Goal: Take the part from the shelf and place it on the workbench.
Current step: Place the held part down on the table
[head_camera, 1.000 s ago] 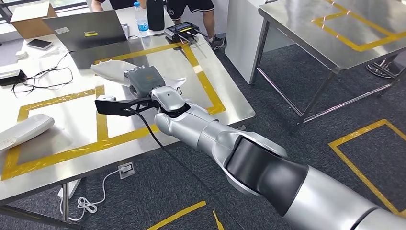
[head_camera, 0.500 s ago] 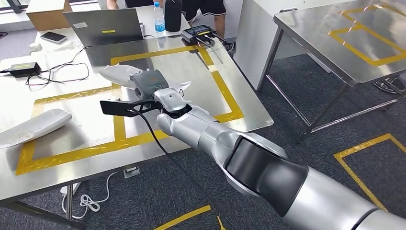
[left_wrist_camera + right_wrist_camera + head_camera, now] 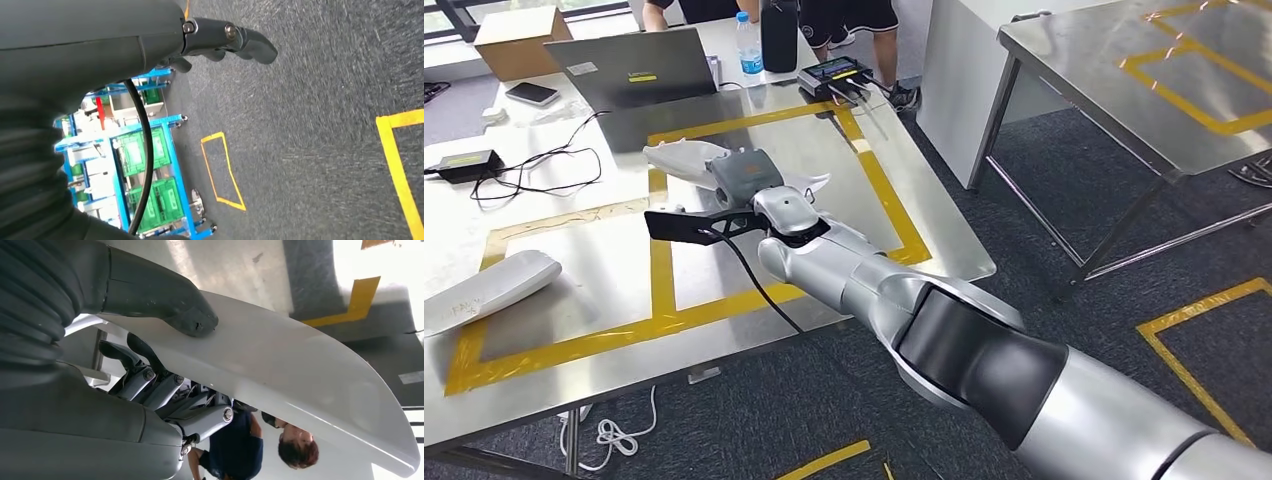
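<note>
The robot's right hand (image 3: pixel 742 178) grips a long white part (image 3: pixel 686 158) above the steel workbench (image 3: pixel 574 270), thumb (image 3: pixel 165 305) pressed on top.

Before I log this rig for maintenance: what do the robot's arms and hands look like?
The right arm is glossy silver with a black band, rounded joints and a black cable along the forearm. The right hand has a grey ribbed cover with an orange mark, and metal-linked dark fingers. The left hand is dark grey.

The shiny steel workbench (image 3: pixel 724 290), marked with yellow tape rectangles (image 3: pixel 660 275), bore a long white moulded part (image 3: pixel 486 290) at its left, plus clutter at its far edge — grey laptop (image 3: pixel 629 68), black phone (image 3: pixel 532 93), clear water bottle (image 3: pixel 749 45).
</note>
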Action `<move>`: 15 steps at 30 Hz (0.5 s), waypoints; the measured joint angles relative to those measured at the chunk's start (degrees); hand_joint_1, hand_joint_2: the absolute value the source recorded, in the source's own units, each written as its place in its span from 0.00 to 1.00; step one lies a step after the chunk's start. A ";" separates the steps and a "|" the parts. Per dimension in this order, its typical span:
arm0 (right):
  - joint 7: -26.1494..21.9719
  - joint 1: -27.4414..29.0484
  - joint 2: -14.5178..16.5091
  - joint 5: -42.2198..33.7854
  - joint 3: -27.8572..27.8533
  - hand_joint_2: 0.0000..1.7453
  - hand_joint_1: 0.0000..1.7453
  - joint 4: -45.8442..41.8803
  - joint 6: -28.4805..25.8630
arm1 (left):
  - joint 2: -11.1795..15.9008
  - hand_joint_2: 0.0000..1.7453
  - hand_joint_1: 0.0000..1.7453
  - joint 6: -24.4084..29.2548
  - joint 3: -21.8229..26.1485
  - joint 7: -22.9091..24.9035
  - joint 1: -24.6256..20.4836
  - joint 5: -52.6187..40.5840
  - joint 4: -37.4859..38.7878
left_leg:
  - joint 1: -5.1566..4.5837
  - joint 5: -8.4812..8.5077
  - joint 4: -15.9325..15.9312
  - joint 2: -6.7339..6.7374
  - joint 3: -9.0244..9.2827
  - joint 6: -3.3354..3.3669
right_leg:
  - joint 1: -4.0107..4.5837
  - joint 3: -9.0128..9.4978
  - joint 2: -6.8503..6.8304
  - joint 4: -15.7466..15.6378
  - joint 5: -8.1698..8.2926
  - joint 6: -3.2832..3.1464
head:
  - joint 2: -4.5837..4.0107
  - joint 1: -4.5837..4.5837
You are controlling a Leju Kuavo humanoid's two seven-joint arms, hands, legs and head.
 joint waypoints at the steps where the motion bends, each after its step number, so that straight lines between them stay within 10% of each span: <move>1: 0.00 0.17 -0.01 0.00 0.00 1.00 1.00 0.09 0.01 | 0.01 1.00 0.00 0.00 0.00 0.00 0.03 -0.01 0.02 | 0.09 1.70 -1.27 0.10 0.09 -0.10 | -0.06 0.42 0.01 0.06 -0.37 0.15 | 0.00 0.00; 4: 0.00 0.28 -0.01 0.06 -0.01 1.00 1.00 0.20 0.04 | 0.05 1.00 0.00 0.00 0.00 0.08 0.00 -0.02 0.06 | 0.20 7.74 -12.03 0.67 4.51 -0.18 | -0.13 1.51 0.05 0.61 -1.76 1.01 | 0.00 -0.19; 10: -0.03 0.43 -0.04 0.22 -0.06 1.00 1.00 0.35 0.33 | -0.04 1.00 0.00 0.00 0.00 0.34 -0.02 -0.18 0.08 | -0.01 6.94 -15.18 0.47 6.59 2.48 | 0.05 1.20 -0.03 2.18 -3.69 2.84 | 0.00 0.12; 15: -0.02 0.96 -0.08 0.34 -0.11 1.00 1.00 0.54 0.56 | -0.05 1.00 0.00 0.00 0.00 0.16 -0.08 -0.28 0.07 | -0.27 5.73 -15.22 0.24 7.80 3.57 | -0.01 -8.84 0.00 17.78 -7.56 3.16 | 0.00 0.46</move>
